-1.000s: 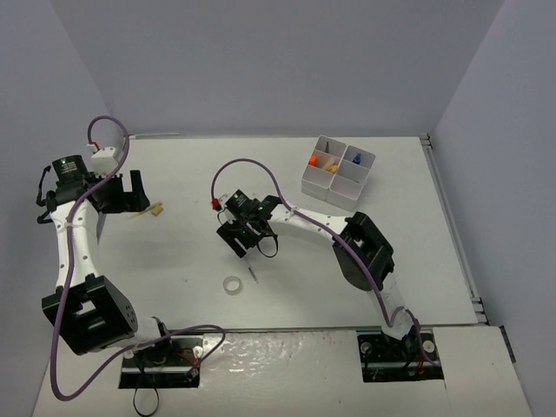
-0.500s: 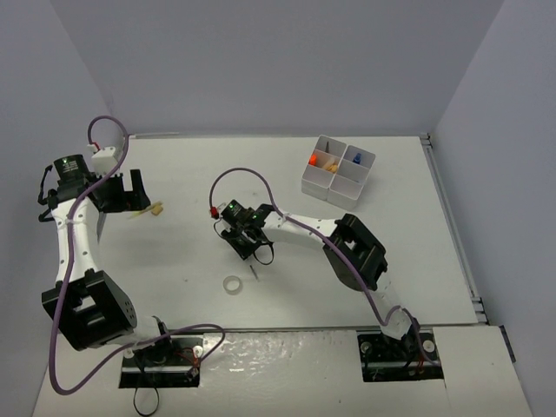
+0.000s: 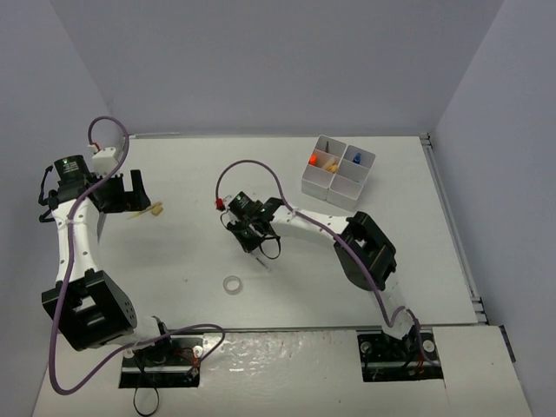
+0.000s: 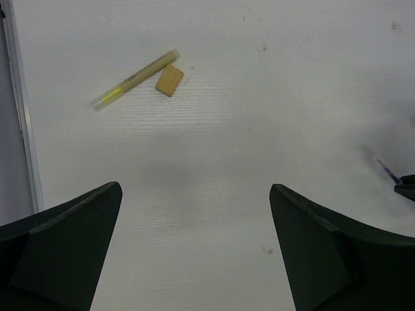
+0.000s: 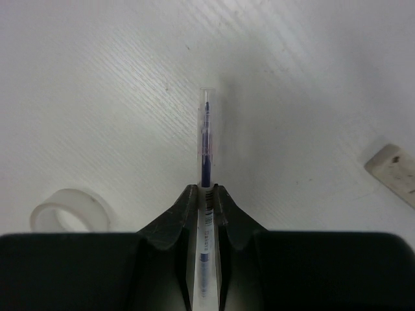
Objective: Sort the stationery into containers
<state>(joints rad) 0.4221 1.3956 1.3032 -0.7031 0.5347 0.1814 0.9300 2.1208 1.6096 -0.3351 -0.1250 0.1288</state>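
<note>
My right gripper [image 5: 205,189] [image 3: 252,234] is shut on a thin clear stick [image 5: 205,139] with blue ink, which pokes out ahead of the jaws just over the table. A clear tape ring [image 5: 68,210] [image 3: 232,284] lies to its near left, and a pale block [image 5: 394,171] to its right. My left gripper [image 4: 194,191] [image 3: 130,193] hangs open over bare table at the far left. Beyond it lie a yellow bar [image 4: 135,80] [image 3: 139,214] and a small tan block [image 4: 169,81] [image 3: 157,208]. The white four-compartment tray [image 3: 323,185] stands at the far right.
In the tray stand an orange-capped marker [image 3: 314,160], a small orange piece [image 3: 331,167] and a blue-capped bottle [image 3: 357,159]. White walls enclose the table on three sides. The right arm's links [image 3: 365,252] stretch across the table's middle right.
The right gripper's jaws have closed on the thin stick and shifted slightly away from the tape ring. The left arm has not moved.
</note>
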